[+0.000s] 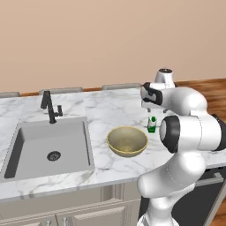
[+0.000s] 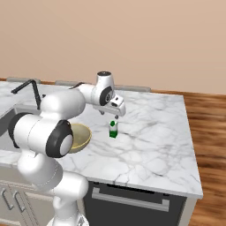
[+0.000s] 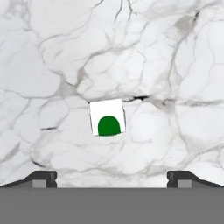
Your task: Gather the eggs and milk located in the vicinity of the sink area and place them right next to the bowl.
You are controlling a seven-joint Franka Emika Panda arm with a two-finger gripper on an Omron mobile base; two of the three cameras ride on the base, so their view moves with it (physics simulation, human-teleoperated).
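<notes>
White marble table is spreading wide and bare around the hand — fingers parted, gripping nothing — which is hovering directly above the milk, standing upright just beside the bowl.

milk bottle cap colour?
Green, on the pale milk bottle; clearest in the hand view, looking down on it.

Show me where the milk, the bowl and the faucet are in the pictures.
milk (image 2: pixel 113 129): right base view, on its pale body.
bowl (image 1: pixel 127 141): left base view, on its inner wall.
faucet (image 1: pixel 49 106): left base view, on its black upright.
</notes>
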